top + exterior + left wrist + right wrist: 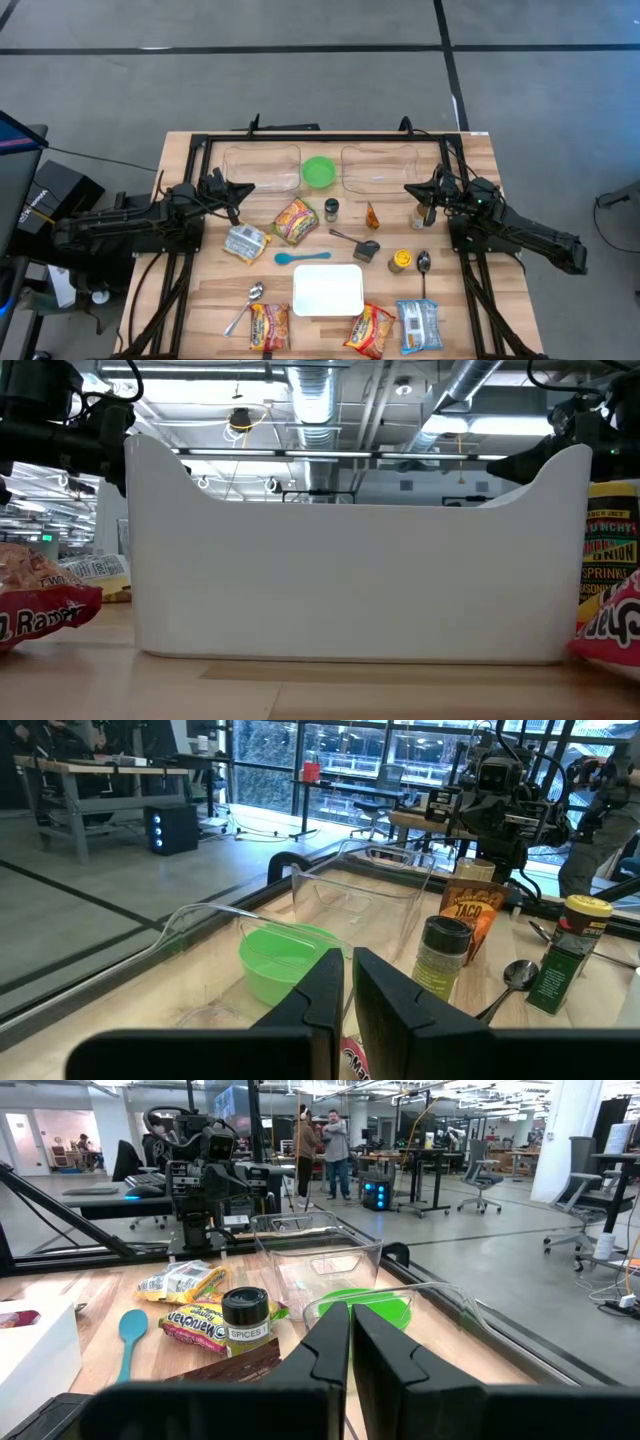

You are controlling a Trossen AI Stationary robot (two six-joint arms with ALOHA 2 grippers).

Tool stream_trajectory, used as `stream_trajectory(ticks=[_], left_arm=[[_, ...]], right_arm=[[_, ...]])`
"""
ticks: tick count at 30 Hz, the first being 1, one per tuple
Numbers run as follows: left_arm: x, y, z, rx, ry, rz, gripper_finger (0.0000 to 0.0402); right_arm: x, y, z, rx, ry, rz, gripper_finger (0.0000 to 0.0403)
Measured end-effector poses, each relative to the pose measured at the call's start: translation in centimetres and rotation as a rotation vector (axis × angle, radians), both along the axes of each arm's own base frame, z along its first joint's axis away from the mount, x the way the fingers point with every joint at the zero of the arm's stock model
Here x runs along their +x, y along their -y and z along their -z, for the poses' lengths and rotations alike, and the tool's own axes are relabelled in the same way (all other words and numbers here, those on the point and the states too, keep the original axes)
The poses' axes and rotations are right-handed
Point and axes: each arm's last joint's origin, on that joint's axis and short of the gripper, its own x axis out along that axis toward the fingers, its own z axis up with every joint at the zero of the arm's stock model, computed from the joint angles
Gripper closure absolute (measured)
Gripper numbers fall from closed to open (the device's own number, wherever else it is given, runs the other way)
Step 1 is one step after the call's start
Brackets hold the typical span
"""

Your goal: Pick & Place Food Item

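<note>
Nothing picked yet, by the look of it; the whole task was left to do.

Front edge of the wooden table [200,330]: two red ramen packets [269,326] [369,331] plus a blue-white snack bag [418,325], all lying flat, untouched. Just behind them sat a white bin [328,290] with nothing visible inside, probably the drop spot, though that's a guess. A metal spoon [244,305] lay left of it.

Mid table: teal spoon [301,257], a silvery snack packet [245,243], and an orange-yellow noodle packet [296,220], crinkly, soft, lying flat and slightly angled. Likely pick candidates; which food item is meant can't be told. Spice jars [331,210] [400,261] and a small taco seasoning sachet [372,215] stood nearby.

Further back: green bowl [319,172] between two clear containers [262,167] [380,168], both apparently holding nothing.

Left gripper [243,190] hovered at the left side near the left clear container, fingers pressed together, holding nothing. Right gripper [413,191] hovered at the right side near the right one, fingers likewise closed and holding nothing. Both were well apart from every food packet.
</note>
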Motion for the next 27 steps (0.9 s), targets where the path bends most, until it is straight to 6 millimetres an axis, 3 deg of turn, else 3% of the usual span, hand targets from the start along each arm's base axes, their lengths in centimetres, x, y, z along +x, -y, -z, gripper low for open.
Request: stream_trajectory(ticks=[27], left_arm=[[0.01, 0.01, 0.0, 0.021, -0.011, 0.006, 0.038]], right_arm=[[0.0, 0.0, -0.01, 0.0, 0.0, 0.0, 0.0392]])
